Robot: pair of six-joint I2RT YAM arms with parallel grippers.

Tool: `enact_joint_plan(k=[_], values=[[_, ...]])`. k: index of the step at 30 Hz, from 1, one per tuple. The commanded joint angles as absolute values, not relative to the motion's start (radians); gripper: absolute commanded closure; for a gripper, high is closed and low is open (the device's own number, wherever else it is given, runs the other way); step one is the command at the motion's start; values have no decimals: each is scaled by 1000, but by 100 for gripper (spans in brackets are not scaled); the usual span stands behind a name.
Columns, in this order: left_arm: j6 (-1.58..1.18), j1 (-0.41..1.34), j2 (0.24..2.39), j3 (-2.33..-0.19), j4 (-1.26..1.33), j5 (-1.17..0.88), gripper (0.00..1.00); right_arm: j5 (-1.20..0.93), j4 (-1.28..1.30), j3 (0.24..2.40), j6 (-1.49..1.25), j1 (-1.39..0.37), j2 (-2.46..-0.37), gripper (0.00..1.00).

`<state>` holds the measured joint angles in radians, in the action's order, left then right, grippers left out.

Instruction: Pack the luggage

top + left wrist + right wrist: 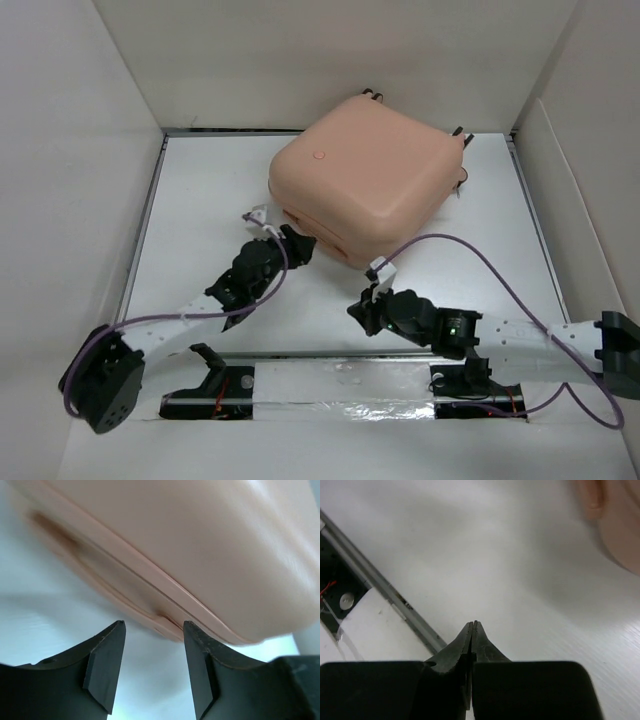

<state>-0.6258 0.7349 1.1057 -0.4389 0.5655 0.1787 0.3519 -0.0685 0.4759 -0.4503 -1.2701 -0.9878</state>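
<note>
Nearest the near edge of the table (200, 200), about midway along it, the right gripper (472, 627) hangs low over the bare top. Its fingers are pressed flat together with nothing between them. Its wrist view shows mostly white surface ahead and a sliver of the case at the upper right. Its purple cable (470, 250) arcs up close to the case's near corner. I'd worry that a reach forward could drag that loop against the shell or snag it.

A little farther in, left of centre, the left gripper (292, 244) is right up at the near-left side of the luggage (365, 175). Its fingers (105, 670) are spread apart and grasp nothing, and they line up with the seam (165, 592) where the two shell halves meet. That looks like the dicey bit to me. The shell is smooth and rounded, so the tips could skid off the seam. A push could also simply shove the whole case toward the far edge instead of parting it, since nothing is bracing the other side.

The luggage lies flat toward the far edge, a bit right of centre and skewed to the table's sides. Its logo dot (319, 155) faces up and its wheels (373, 95) point at the far edge. It is shut, so what it holds, if anything, is hidden from here.
</note>
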Motion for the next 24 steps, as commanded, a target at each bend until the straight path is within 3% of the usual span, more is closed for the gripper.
enact_joint_plan(k=[1,6,9,10,13,14,20,24], values=[[-682,643,967,-367,517,216,53,348,-132,382,-524,-1207,-904,100],[-706,615,1009,-337,531,134,47,414,-46,331,-537,-1137,-751,100],[-706,615,1097,-374,560,94,40,382,-51,318,-477,-1019,-709,84],[-707,615,1136,-383,581,83,39,356,-58,319,-432,-946,-697,73],[-712,615,1201,-416,620,68,39,290,-98,319,-365,-844,-704,53],[-713,615,1215,-422,630,60,39,246,-133,318,-345,-780,-710,51],[-729,615,1299,-451,716,25,38,20,-201,363,-253,-635,-830,46],[-732,615,1336,-472,738,23,38,31,-254,368,-241,-621,-857,46]])
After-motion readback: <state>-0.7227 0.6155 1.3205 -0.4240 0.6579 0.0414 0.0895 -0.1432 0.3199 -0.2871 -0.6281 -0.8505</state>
